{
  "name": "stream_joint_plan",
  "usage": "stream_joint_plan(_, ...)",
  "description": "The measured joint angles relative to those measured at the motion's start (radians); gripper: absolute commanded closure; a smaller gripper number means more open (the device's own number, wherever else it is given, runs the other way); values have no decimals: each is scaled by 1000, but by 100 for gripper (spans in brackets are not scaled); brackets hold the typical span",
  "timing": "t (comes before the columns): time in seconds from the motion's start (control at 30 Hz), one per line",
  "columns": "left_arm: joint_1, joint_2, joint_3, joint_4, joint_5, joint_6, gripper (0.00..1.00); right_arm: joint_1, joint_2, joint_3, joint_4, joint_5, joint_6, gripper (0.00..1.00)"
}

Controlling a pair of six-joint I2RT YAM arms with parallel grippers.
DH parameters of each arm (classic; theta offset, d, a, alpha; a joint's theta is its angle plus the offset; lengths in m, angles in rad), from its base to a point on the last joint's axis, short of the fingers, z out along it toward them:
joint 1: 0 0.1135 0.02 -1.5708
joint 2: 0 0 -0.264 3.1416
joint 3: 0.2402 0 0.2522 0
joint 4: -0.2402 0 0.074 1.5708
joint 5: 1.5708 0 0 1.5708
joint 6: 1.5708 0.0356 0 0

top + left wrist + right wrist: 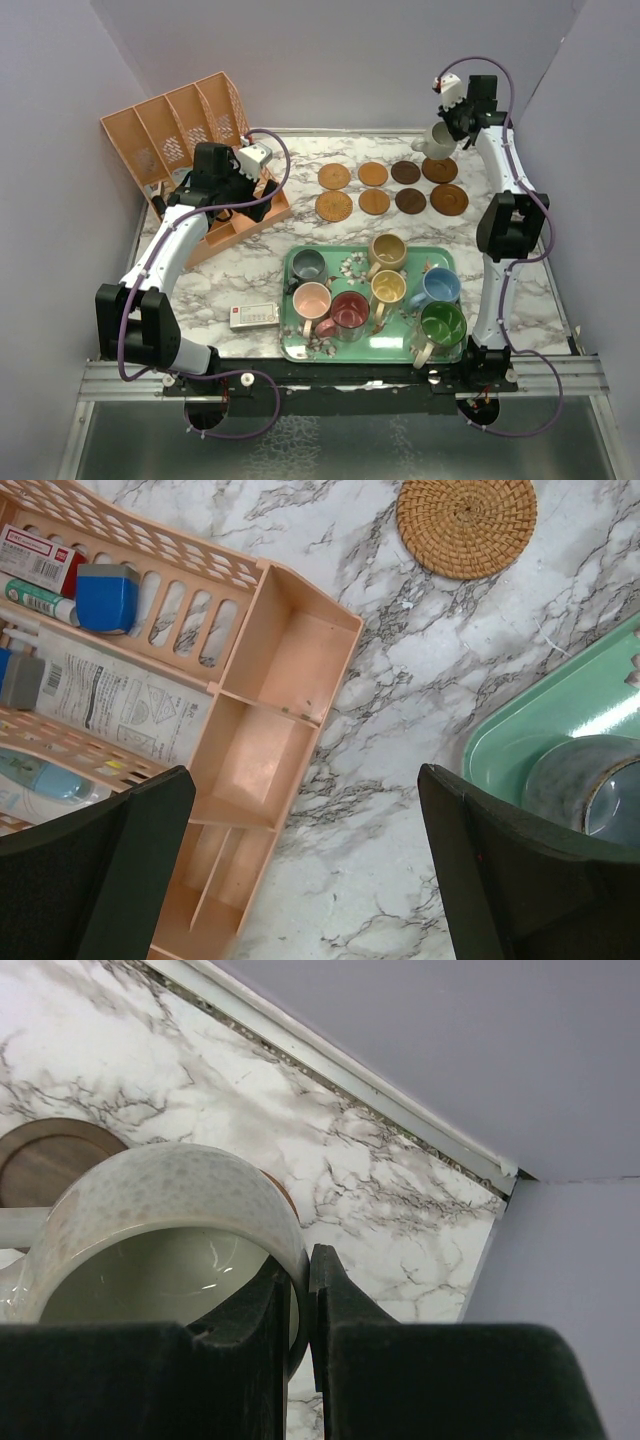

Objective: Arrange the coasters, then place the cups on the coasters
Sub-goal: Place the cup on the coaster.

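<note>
Eight coasters (374, 201) are laid in two rows on the desk (250, 280). The cream cup (437, 143) is pinched at its rim by the right end effector (302, 1300), near the far-right coaster; the left end effector (305, 810) is spread wide open.

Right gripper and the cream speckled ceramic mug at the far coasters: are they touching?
Touching. The right wrist view shows the right gripper shut on the cream speckled ceramic mug, with the mug's rim wall pinched between its two fingers.

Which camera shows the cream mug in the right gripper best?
Right wrist: the cream mug is close up, rim pinched by the right gripper. Top external shows it small; left wrist, not at all.
</note>
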Motion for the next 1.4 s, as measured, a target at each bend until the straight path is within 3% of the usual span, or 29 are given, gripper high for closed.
stream_joint_plan(0.57,2,0,-20,8,9,0,2,-61,167,100,8,-42,-178,99)
stream_joint_plan(1.4,14,0,-28,8,27,2,2,-77,230,178,-3,-179,-364,99)
